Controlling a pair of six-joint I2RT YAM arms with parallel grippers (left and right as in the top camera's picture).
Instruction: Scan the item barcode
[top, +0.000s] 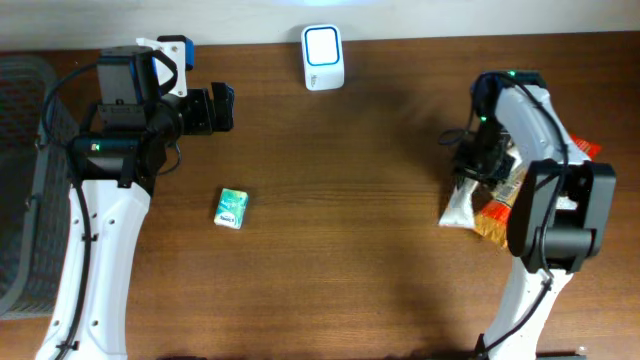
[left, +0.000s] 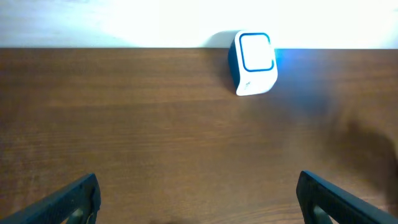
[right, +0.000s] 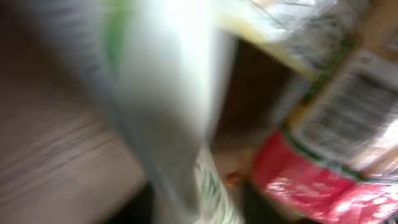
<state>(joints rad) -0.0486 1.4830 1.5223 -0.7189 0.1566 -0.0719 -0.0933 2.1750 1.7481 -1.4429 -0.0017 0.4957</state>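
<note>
Closest in, on the left half of the table (top: 340, 260), a small green box (top: 230, 208) lies flat on the wood by itself, well clear of both arms. Across on the right, level with it, sits the pile of packets (top: 470, 208), a white bag at the front with orange and red wrappers behind. And there's the right gripper (top: 478, 160), nose-down over the back of that pile. The wrist view is one big blur: a white-and-green wrapper (right: 161, 93) fills the lens, a red packet (right: 311, 180) sits lower right, and a barcode label (right: 348, 118) shows above it. Is the pincer clenched or released? Partway open and still opening, but I cannot tell whether it holds anything.

Further back on the left, the left gripper (top: 222, 108) hangs above bare wood, pointing across the table, fingers (left: 74, 199) spread wide with nothing between them. A dark mesh basket (top: 20, 180) sits at the table's left edge, beside that arm.

Farthest away, the scanner (top: 323, 57), white with a blue-rimmed window, stands upright at the back edge, well apart from both grippers.
</note>
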